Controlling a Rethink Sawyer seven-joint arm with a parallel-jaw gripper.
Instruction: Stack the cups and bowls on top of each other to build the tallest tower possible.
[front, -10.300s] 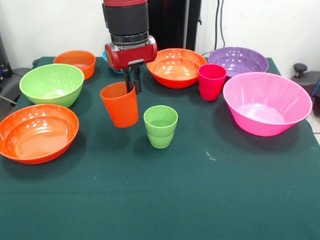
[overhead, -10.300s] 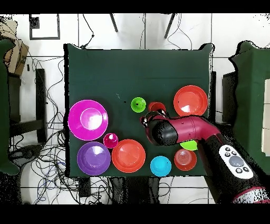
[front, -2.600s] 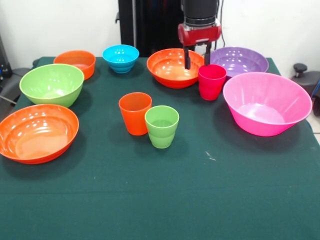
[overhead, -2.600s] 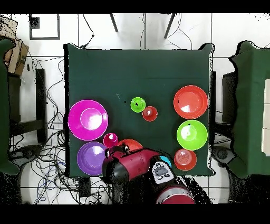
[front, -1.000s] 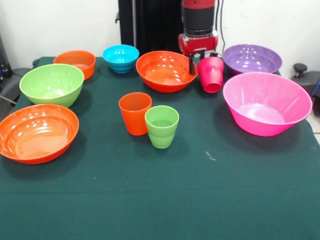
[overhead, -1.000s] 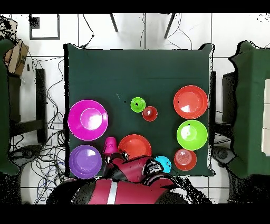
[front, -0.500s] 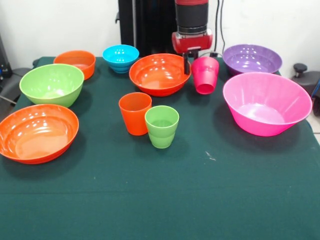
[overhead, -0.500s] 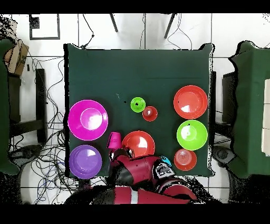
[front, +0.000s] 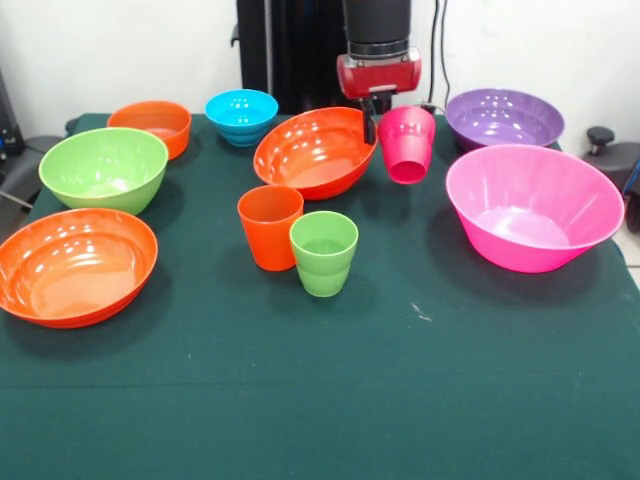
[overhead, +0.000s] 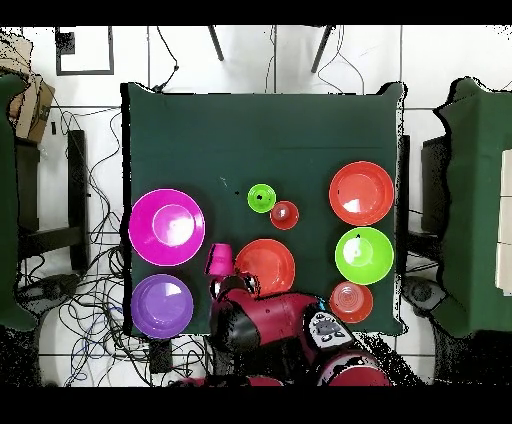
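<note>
My gripper (front: 386, 127) is shut on the rim of the magenta-red cup (front: 406, 150) and holds it tilted above the table at the back. A wide orange bowl (front: 310, 155) leans beside it, its right rim raised against the gripper's dark finger (front: 371, 126); I cannot tell if that rim is pinched too. The orange cup (front: 270, 225) and the light green cup (front: 323, 252) stand upright and touching at the table's middle. In the overhead view the arm (overhead: 275, 330) covers the gripper; the magenta-red cup (overhead: 219, 259) and the bowl (overhead: 265, 266) show beside it.
A deep pink bowl (front: 530, 205) and a purple bowl (front: 503, 118) are at the right. A green bowl (front: 103, 168), a second wide orange bowl (front: 75, 265), a small orange bowl (front: 150, 125) and a small blue bowl (front: 241, 115) are at the left and back.
The gripper took hold of the magenta-red cup, lifted it and carried it leftward in the front view. The wide orange bowl slid left with it and tipped up on its right side.
</note>
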